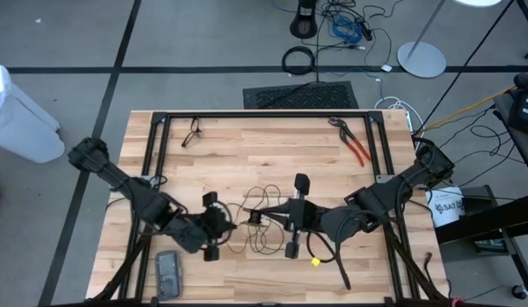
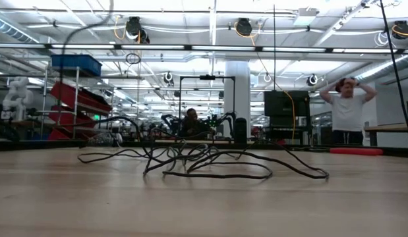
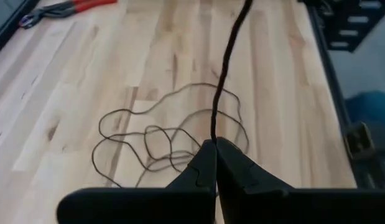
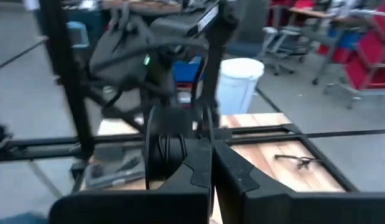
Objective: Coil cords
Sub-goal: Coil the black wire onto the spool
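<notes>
Seen from above, both dark arms reach inward from the bench's (image 1: 246,141) two sides and meet near its middle. The left arm comes in from nine o'clock, angling toward five o'clock, and its left end effector (image 1: 232,223) sits just left of centre; the wrist view shows its two fingers (image 3: 204,163) pressed together on the thin black cord (image 3: 224,68), which rises taut from the fingertips. The right arm enters from three o'clock, angling toward seven o'clock, with the right end effector (image 1: 265,211) just right of centre and close to the left one; its fingers (image 4: 201,163) are closed together, and whether the cord runs between them cannot be told. The rest of the cord (image 1: 262,223) lies in loose, irregular loops on the bench between and just below the two end effectors; in the low view the cord (image 2: 210,161) sprawls across the wood in tangled arcs. Red-handled pliers (image 1: 355,143) lie toward one o'clock, a pair of glasses (image 1: 192,132) toward eleven o'clock, and a flat grey device (image 1: 168,271) rests near seven o'clock. A white bucket (image 1: 445,207) stands off the bench at ten o'clock; its contents cannot be seen. A person (image 2: 349,108) stands in the room beyond with hands on head.
</notes>
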You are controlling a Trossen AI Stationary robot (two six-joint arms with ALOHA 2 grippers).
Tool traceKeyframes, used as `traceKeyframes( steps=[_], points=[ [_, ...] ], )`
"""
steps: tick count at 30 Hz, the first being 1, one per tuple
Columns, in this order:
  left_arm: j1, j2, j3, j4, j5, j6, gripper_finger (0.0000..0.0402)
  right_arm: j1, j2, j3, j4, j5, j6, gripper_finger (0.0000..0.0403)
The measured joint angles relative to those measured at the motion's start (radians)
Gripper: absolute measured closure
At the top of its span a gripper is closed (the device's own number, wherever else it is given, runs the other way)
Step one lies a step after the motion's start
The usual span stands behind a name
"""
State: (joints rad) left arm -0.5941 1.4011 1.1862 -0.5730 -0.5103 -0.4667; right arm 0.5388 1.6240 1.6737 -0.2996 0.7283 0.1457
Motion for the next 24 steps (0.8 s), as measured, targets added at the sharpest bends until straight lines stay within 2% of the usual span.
traceKeyframes(
  steps=[5,11,17,24],
  points=[
    [0.064,0.044,0.000,0.101,-0.008,0.001,0.0400,0.000,0.031,0.000,0.044,0.156,-0.005,0.0403],
    [0.121,0.083,0.000,0.133,-0.120,0.010,0.0400,-0.017,0.060,0.000,0.109,0.185,-0.031,0.0403],
    [0.128,0.087,0.000,0.192,-0.172,0.040,0.0400,-0.031,0.093,0.000,0.103,0.349,-0.049,0.0403],
    [0.128,0.087,0.000,0.292,-0.179,0.089,0.0400,-0.083,0.156,0.000,0.111,0.374,-0.052,0.0403]
  ],
)
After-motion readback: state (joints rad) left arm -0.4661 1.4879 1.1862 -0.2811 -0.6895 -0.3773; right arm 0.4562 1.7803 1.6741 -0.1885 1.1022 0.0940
